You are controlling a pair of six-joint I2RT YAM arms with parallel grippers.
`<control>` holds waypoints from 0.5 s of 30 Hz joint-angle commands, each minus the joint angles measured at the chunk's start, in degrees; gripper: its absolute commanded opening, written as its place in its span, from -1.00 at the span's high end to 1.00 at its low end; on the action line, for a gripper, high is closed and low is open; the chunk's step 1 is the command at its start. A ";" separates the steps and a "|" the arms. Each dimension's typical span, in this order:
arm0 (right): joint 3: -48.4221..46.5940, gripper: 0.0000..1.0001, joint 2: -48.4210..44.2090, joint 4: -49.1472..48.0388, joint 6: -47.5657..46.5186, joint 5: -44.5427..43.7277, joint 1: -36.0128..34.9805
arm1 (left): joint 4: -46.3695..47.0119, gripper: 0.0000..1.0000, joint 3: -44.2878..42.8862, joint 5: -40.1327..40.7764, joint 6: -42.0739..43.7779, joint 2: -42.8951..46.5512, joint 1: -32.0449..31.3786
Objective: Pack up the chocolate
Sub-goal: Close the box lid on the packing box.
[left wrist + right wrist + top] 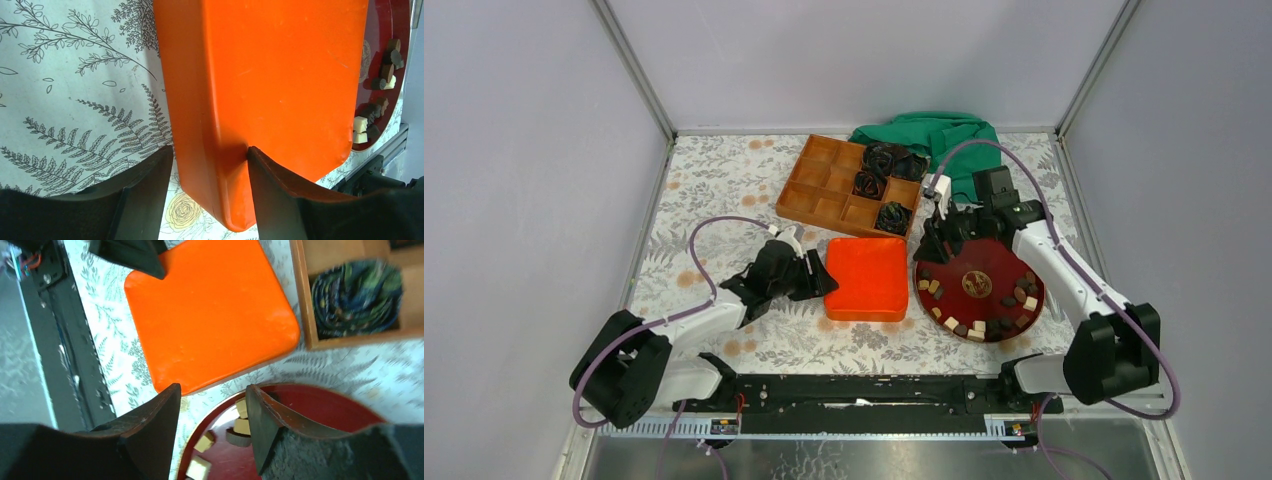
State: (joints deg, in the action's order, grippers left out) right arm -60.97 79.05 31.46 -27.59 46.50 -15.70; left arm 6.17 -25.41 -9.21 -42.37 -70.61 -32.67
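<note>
L arm: left gripper [822, 277] lies low on the fern-print tablecloth [724, 190], reaching rightward. Its fingers straddle the near-left edge of the flat orange square plastic lid [868, 277]; in the L wrist view one fingertip [150, 175] sits outside the rim on the cloth, the other on top of the lid, both at or v. close to the plastic. Jaws part-spread around the rim; can't tell if they actually pinch it.

Centre: lid lies flat on the cloth betw. the two arms, just left of the round dark-red lacquer tray [969, 262], nearly touching it. Behind the lid: the wooden compartment box [819, 185], long axis running left-far to right-near. Several cells hold dark crinkled paper cups [885, 160]; the left cells look bare wood. No chocolate visible in the box as far as I can see.

R arm: right gripper [936, 243] hovers over the tray's far-left rim, jaws spread, nothing betw. them (R wrist view). Mixed dark, brown and white chocolate pieces [1024, 293] sit in a ring round the tray, mostly near and right sides; a few lie just under the R fingers.

Key relation: chocolates lie directly below and to the near-right of the R gripper; box is far-left of it. R arm is nearer the chocolate by a wide margin; L arm is nearer the lid.

Green cloth [934, 135] bunched behind the box.
</note>
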 commanded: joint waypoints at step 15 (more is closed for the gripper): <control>-15.65 0.53 9.33 4.89 -21.49 -12.56 -12.50 | -0.12 -0.16 2.10 -0.05 1.33 -1.72 0.82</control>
State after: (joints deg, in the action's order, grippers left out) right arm -73.38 85.56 37.26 -50.11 39.46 -26.98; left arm 7.64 -25.26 -10.50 -42.37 -71.16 -32.40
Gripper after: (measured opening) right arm 0.240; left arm 0.589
